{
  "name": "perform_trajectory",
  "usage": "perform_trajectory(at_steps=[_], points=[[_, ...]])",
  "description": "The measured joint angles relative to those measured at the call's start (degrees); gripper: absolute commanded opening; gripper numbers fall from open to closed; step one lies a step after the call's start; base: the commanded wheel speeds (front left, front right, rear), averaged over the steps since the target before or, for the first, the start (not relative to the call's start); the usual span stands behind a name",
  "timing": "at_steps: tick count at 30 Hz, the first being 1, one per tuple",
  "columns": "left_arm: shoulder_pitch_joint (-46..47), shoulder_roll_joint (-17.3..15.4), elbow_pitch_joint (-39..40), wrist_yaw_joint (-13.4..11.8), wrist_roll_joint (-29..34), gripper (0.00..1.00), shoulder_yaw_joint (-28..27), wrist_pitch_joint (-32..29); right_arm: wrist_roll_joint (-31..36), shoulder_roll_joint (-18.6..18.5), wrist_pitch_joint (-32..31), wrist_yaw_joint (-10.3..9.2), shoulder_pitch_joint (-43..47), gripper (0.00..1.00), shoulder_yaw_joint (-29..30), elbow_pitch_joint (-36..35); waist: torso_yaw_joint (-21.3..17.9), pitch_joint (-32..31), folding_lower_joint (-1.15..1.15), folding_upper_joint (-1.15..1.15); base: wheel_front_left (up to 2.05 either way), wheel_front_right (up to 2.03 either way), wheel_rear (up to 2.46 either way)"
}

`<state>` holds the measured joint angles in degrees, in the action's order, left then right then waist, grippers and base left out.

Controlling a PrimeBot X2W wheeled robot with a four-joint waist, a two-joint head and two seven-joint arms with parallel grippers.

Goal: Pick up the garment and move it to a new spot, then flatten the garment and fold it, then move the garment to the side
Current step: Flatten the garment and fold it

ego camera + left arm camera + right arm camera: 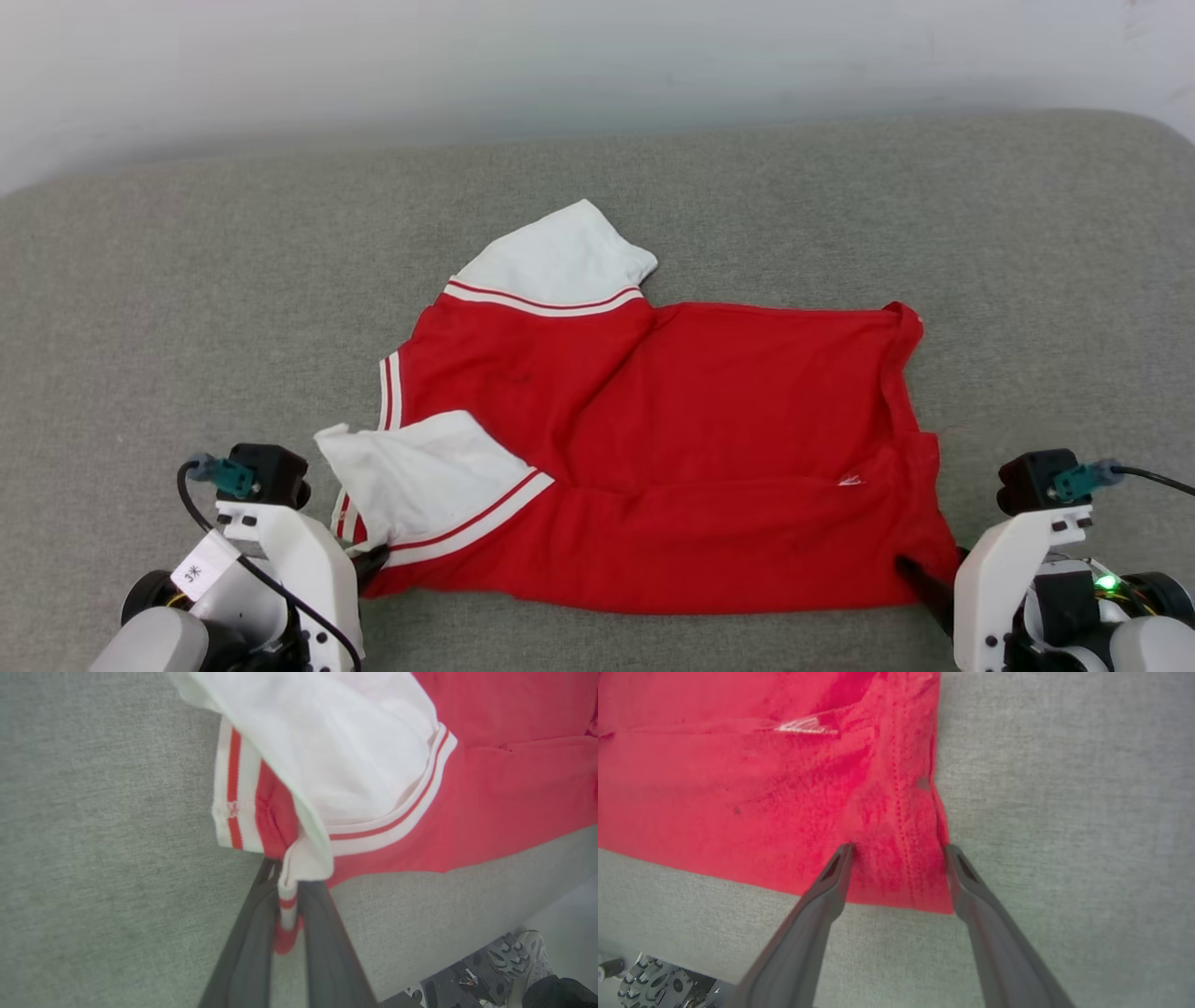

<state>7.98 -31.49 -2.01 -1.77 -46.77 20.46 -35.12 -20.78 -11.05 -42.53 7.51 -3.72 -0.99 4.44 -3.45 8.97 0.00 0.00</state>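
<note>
Head view: garment lies rumpled mid-frame on the grey fabric surface, sleeves left, hem right. Left jaws, lower left, are pinched tight on the striped trim at the near-left corner. Right jaws, lower right, stand wide, straddling the near hem corner, gripping nothing. We judge the right should close well onto that corner before any lift. Then we raise both corners level so the cloth hangs flat.
</note>
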Motion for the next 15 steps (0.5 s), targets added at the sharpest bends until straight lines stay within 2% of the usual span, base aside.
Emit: perform_trajectory(at_steps=[6,7,8,9,10,15], points=[[0.9,0.5,0.4,0.3,0.2,0.0,0.4,0.6,-0.1,0.4,-0.9,-0.01,-2.6,1.0,-1.5,6.5,0.9,1.8,0.0,0.0,0.0,0.0,0.0],[0.9,0.7,0.2,0.4,0.2,0.0,0.4,1.0,-0.3,0.3,-1.1,-0.01,-2.9,0.81,-1.8,7.3,1.0,1.9,0.0,0.0,0.0,0.0,0.0],[1.0,0.8,0.0,0.6,0.2,0.0,0.4,1.3,-1.1,0.4,-1.4,-0.03,-3.3,0.39,-1.8,8.1,1.2,2.0,0.0,0.0,0.0,0.0,0.0],[1.0,1.0,-0.1,0.7,0.2,0.0,0.5,1.6,-1.5,0.3,-1.4,-0.1,-3.4,0.05,-1.9,8.6,1.3,2.0,0.0,0.0,0.0,0.0,0.0],[1.0,1.1,-0.3,0.8,0.2,0.0,0.5,1.8,-1.5,0.2,-1.3,-0.11,-3.6,0.0,-2.1,9.0,1.4,2.0,0.0,0.0,0.0,0.0,0.0],[0.2,1.4,-1.2,1.0,0.8,0.0,0.4,4.3,-2.6,-0.5,0.2,0.02,-4.3,0.0,-2.7,9.5,1.4,0.6,0.0,0.0,0.0,0.0,0.0]])
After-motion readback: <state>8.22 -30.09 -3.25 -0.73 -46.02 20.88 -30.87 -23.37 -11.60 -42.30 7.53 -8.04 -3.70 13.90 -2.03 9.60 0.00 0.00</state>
